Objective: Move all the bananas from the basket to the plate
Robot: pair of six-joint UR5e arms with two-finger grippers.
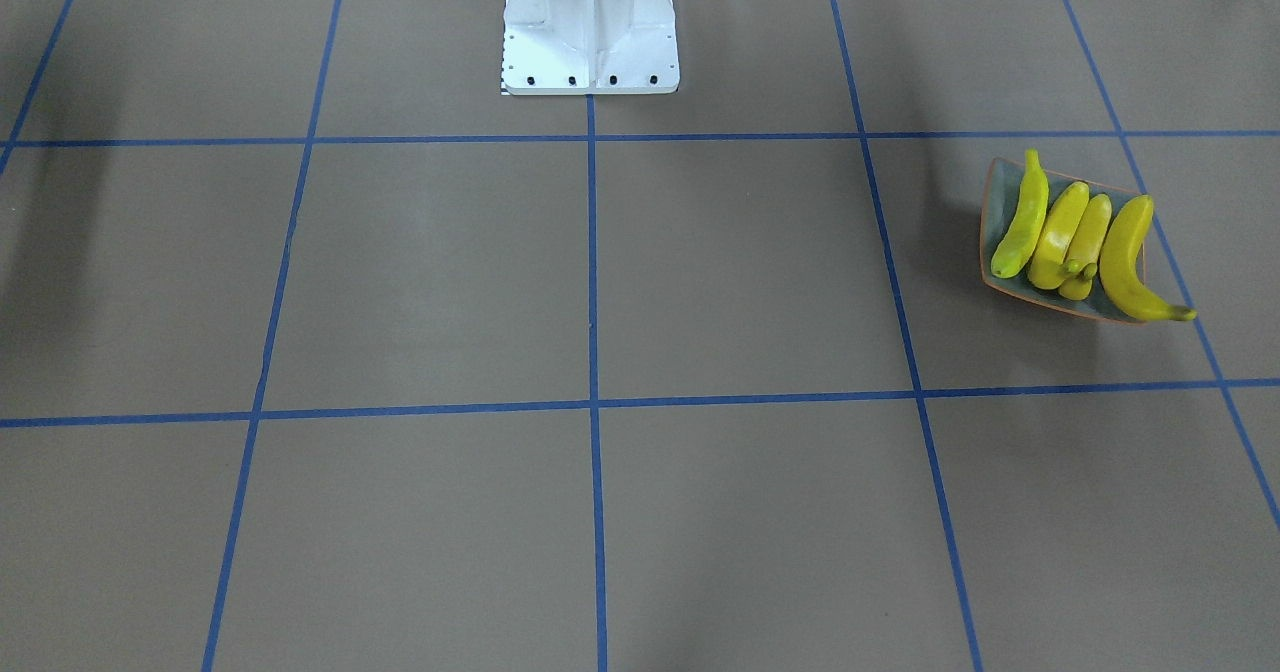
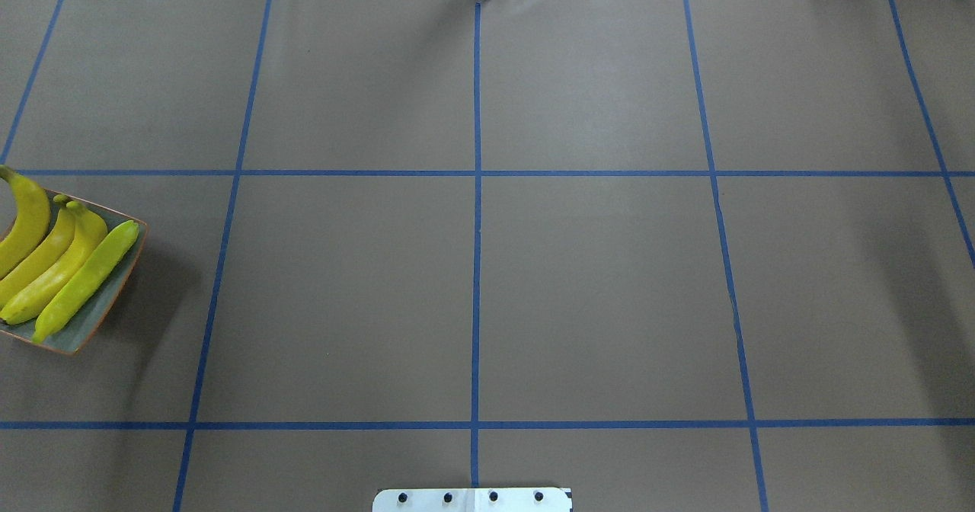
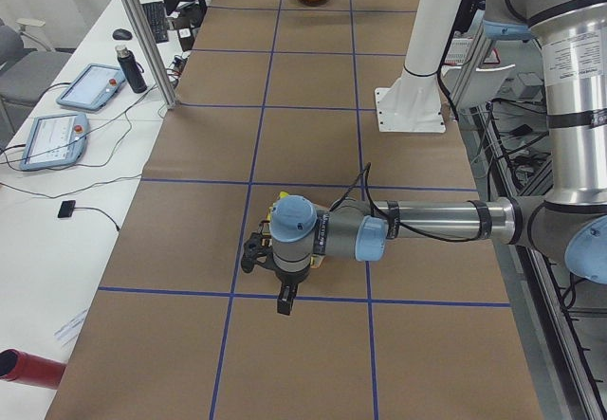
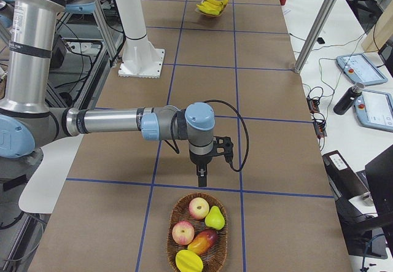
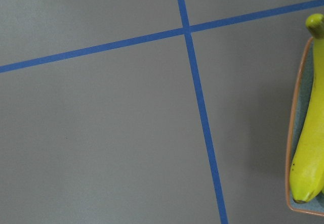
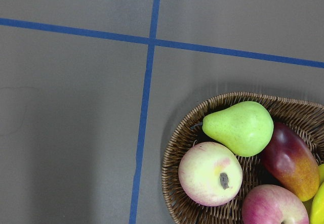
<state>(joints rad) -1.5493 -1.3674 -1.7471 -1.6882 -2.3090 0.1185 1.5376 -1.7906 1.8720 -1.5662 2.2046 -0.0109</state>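
Where bananas (image 1: 1060,232) lie parallel, diagonal on plate (image 1: 993,207)

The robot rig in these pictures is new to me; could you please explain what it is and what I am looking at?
It is a robot with a left arm and a right arm at a table taped into blue squares. One camera faces the robot, one looks over its shoulders, two stand at the table's ends, and one sits on each wrist. Four bananas lie on the plate; other fruit fills the basket. The left gripper and right gripper hang above the table, apparently empty.
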